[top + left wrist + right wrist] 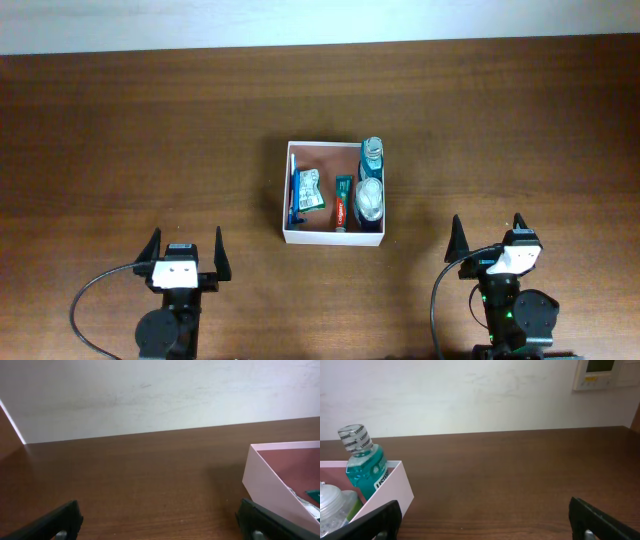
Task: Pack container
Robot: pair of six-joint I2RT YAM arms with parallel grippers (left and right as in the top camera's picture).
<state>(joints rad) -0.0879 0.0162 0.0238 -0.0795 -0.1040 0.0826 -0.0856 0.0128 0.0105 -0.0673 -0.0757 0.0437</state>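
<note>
The container (pixel 284 190) is a square white box with a pinkish-brown inside, at the table's middle. In it lie a blue toothbrush (pixel 293 195), a small packet (pixel 309 190), a toothpaste tube (pixel 342 202), a teal mouthwash bottle (pixel 372 154) and a clear bottle (pixel 370 200). My left gripper (pixel 185 250) is open and empty, near the front left. My right gripper (pixel 488 235) is open and empty, near the front right. The left wrist view shows the container's wall (pixel 270 485) to the right of the jaws (pixel 160 522). The right wrist view shows the mouthwash bottle (pixel 365 467) to the left of the jaws (pixel 485 520).
The dark wooden table (pixel 120 150) runs back to a white wall (pixel 150 395). A wall thermostat (pixel 597 374) shows in the right wrist view. Black cables (pixel 90 300) loop beside each arm base.
</note>
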